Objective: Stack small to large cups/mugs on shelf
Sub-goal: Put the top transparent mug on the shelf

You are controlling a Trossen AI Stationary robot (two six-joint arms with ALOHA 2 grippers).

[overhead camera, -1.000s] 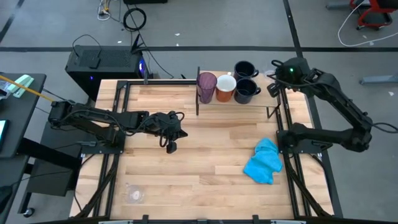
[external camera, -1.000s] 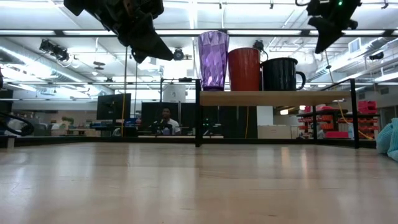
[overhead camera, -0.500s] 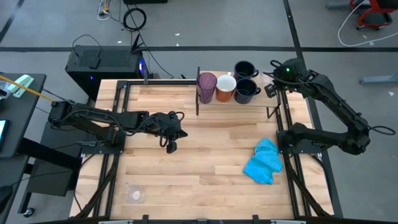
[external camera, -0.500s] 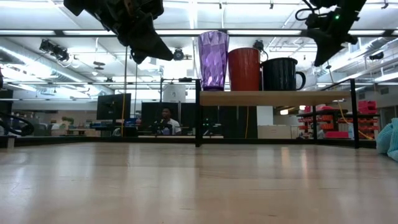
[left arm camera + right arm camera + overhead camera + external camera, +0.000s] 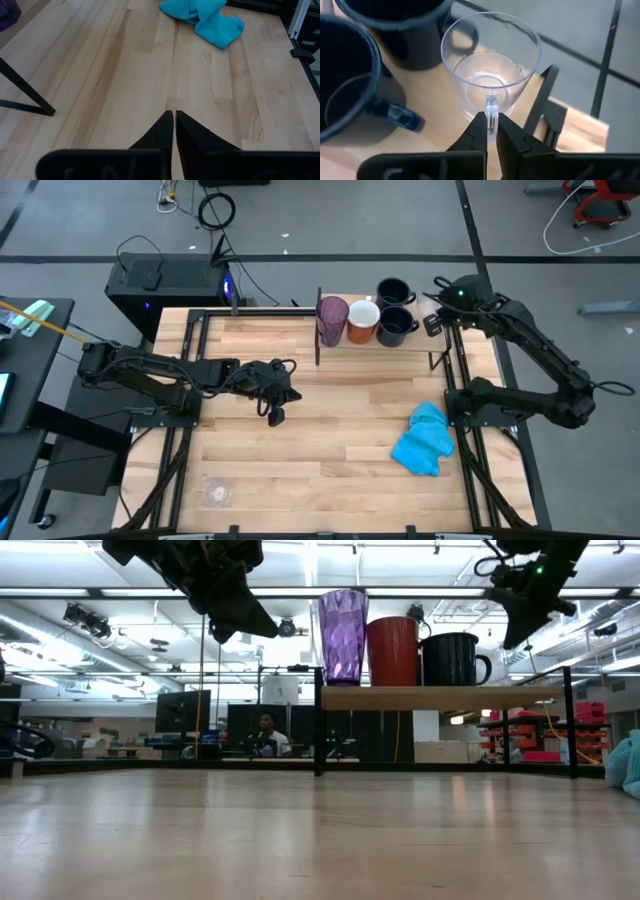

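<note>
1. The left tool (image 5: 277, 416) hangs over the open middle of the desk (image 5: 330, 470), well off to the left of the shelf (image 5: 300, 332) and in front of it. Its fingers are pressed together on nothing. It looks parked there to leave the shelf free for the other arm.
2. A small clear plastic cup (image 5: 217, 493) lies near the desk's front left corner, far from the shelf and not yet placed. Its outline is faint from above, so whether it stands or lies tipped is hard to say.
3. On the shelf, the purple tumbler (image 5: 332, 320) stands at the left end. The orange mug (image 5: 363, 320) is just beside it, then a dark navy mug (image 5: 397, 325), with a second navy mug (image 5: 393, 291) behind. The row runs tallest to shortest, which suits the size order asked for.
4. A blue cloth (image 5: 424, 438) lies crumpled on the desk in front of the shelf's right end, apart from the cups.
5. The right tool (image 5: 490, 131) hovers over the shelf's right end, just past the navy mugs. It is clenched on the little handle of a second clear cup (image 5: 490, 65), held upright. Gripping by the handle keeps the thin wall from being squashed. The cup sits beside the front navy mug (image 5: 345, 80), seemingly lined up for the next slot.
</note>
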